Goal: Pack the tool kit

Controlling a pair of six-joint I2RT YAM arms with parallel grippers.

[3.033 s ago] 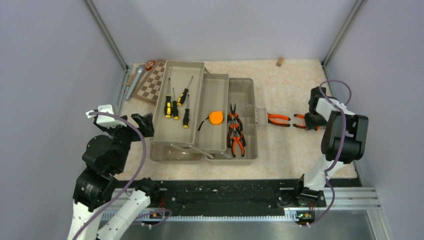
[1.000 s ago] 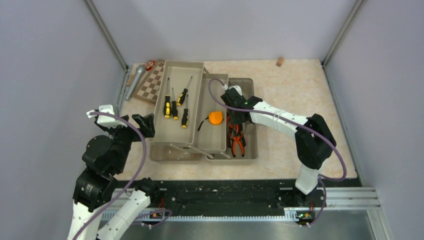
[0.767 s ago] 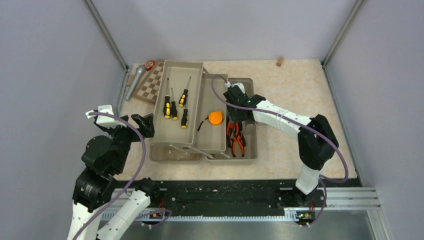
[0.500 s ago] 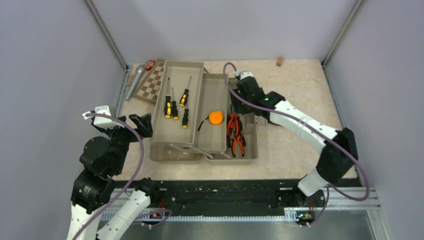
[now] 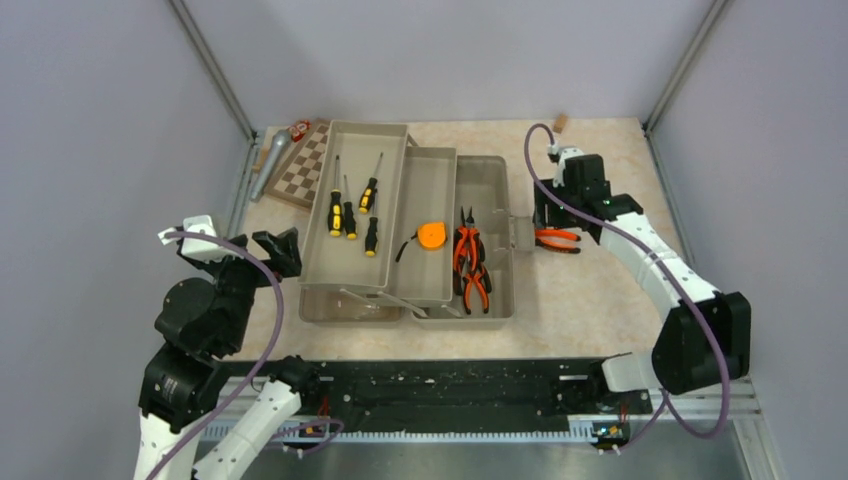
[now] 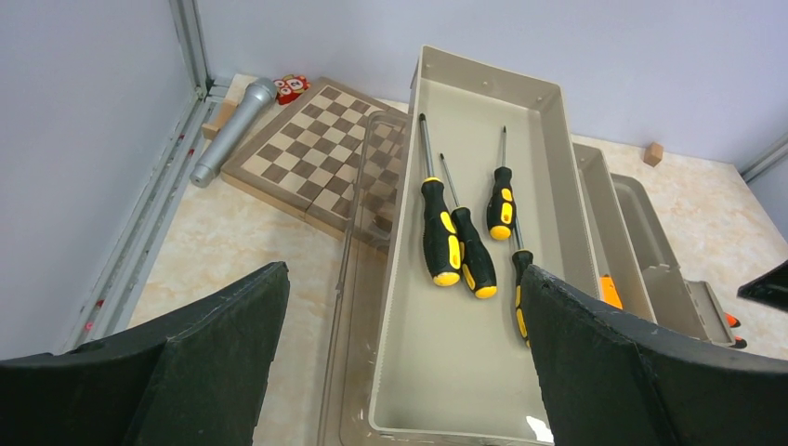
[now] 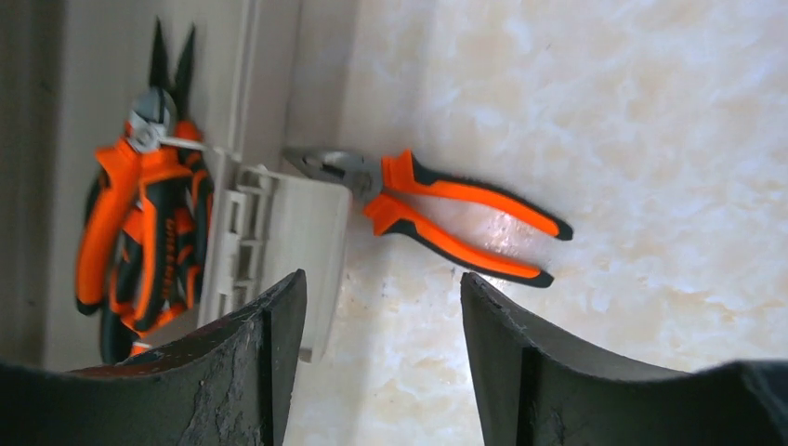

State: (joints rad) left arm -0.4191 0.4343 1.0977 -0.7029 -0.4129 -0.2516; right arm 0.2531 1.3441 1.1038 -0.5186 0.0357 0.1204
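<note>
- left end effector gaping wide, empty, 8 o'clock off the toolbox
- screwdrivers, tape measure, boxed pliers sitting in its trays
- loose pliers on the counter at its 3 o'clock, right end effector above, jaws apart, empty

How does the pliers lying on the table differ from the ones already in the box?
The loose pliers lies alone on the table, just outside the latch end of the toolbox; the packed pliers sit overlapping in its bottom compartment. The loose pliers points its nose at the box, crosswise; the packed pliers lie lengthwise, noses toward the far wall. Both have orange-and-black handles.
</note>
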